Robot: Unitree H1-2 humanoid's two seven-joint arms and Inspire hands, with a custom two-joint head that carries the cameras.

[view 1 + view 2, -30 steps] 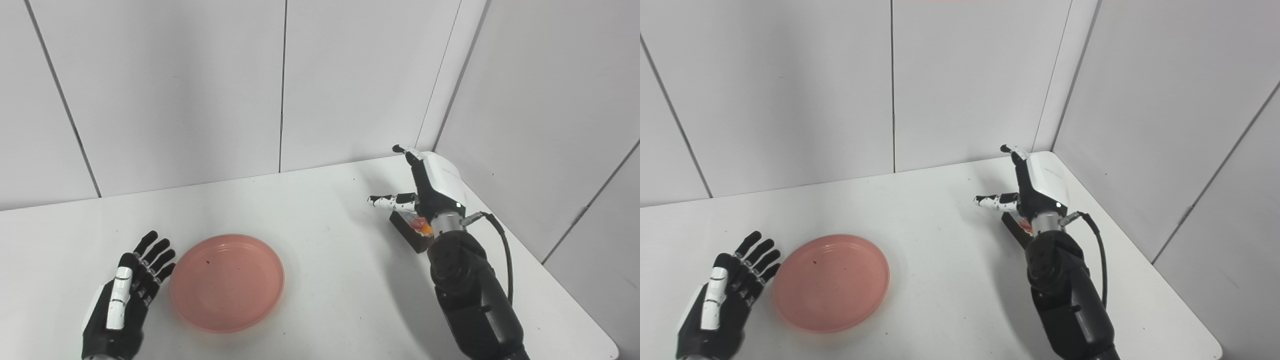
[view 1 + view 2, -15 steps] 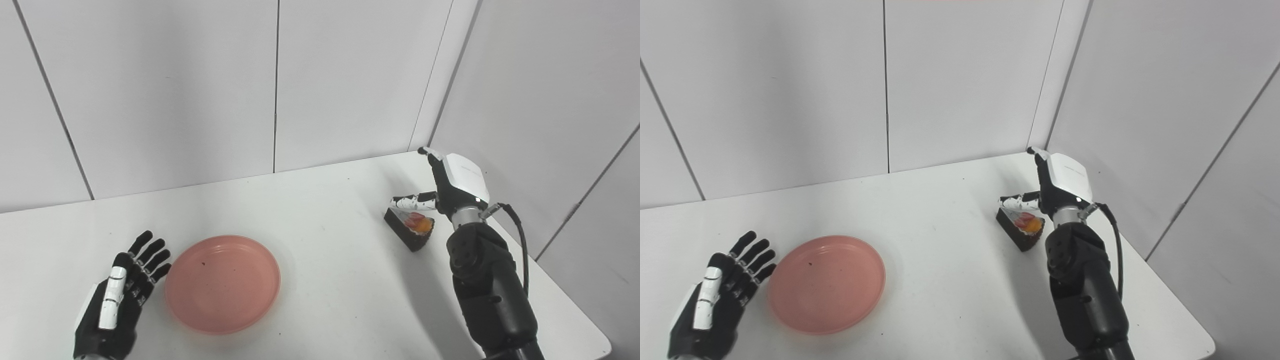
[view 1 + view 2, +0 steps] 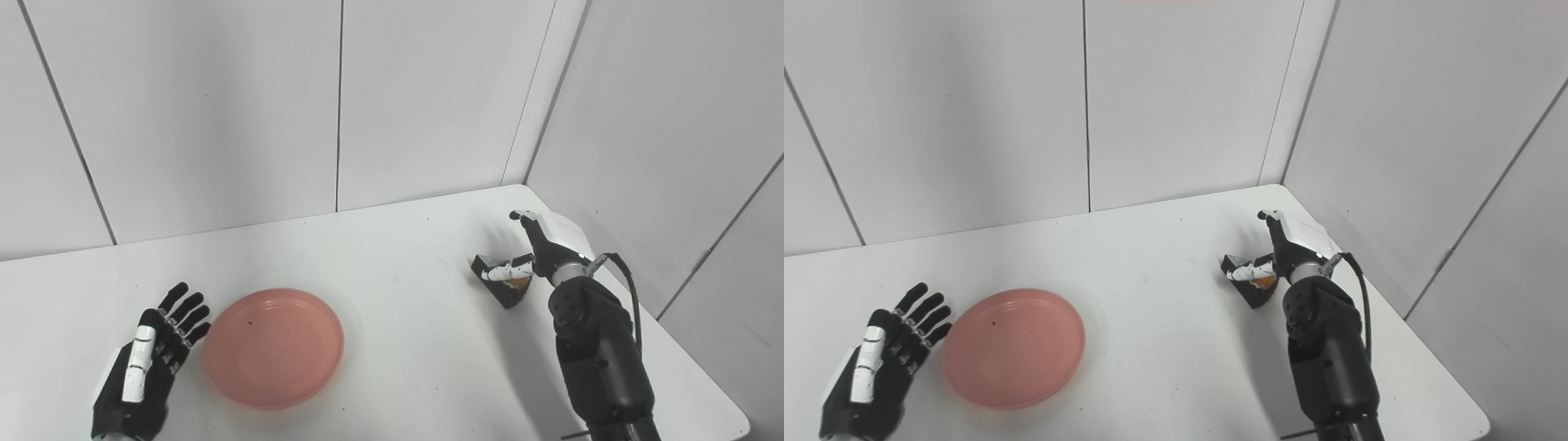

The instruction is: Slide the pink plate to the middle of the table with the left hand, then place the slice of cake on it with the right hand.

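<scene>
The pink plate (image 3: 273, 347) lies flat on the white table (image 3: 398, 343), left of the middle. My left hand (image 3: 144, 373) rests beside the plate's left rim, open, fingers stretched and apart, holding nothing. At the right side stands a dark slice of cake (image 3: 503, 283) with orange and red topping. My right hand (image 3: 542, 245) is low over it, open, with the thumb lying across the cake's top and the fingers raised behind it. The cake sits on the table, partly hidden by the thumb.
White wall panels close the back and right of the table. The table's right edge (image 3: 692, 361) runs near my right forearm (image 3: 597, 355), and a black cable loops off the wrist.
My right hand moved right, off the cake, then dropped lower onto it, so the thumb now covers the cake's top. The left hand and the plate stayed put; the camera shifted slightly.
</scene>
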